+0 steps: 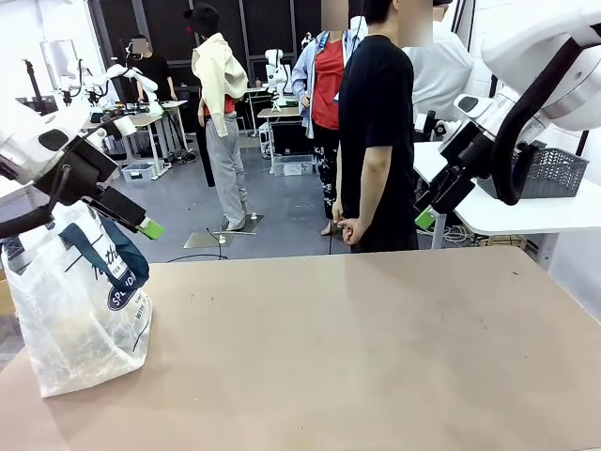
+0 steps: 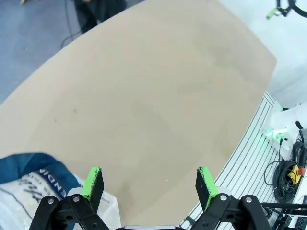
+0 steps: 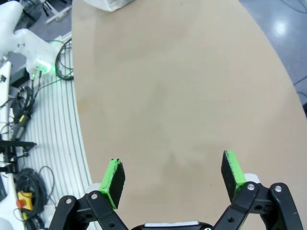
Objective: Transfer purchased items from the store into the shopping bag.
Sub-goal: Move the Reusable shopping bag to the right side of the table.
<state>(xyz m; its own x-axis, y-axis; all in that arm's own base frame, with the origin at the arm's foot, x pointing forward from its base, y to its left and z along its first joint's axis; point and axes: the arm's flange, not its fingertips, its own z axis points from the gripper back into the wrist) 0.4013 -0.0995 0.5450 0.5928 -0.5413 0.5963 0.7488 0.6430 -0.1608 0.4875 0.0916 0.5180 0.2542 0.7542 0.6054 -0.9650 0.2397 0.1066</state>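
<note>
The shopping bag (image 1: 80,310) carries white lettering on its navy patch; "SPL" and "NDI" can be read.

A light brown table (image 1: 376,348) is seen spread below both raised grippers. The shopping bag (image 1: 80,310) is stood on it, directly beneath the left gripper (image 1: 141,225), handles slumped.
</note>
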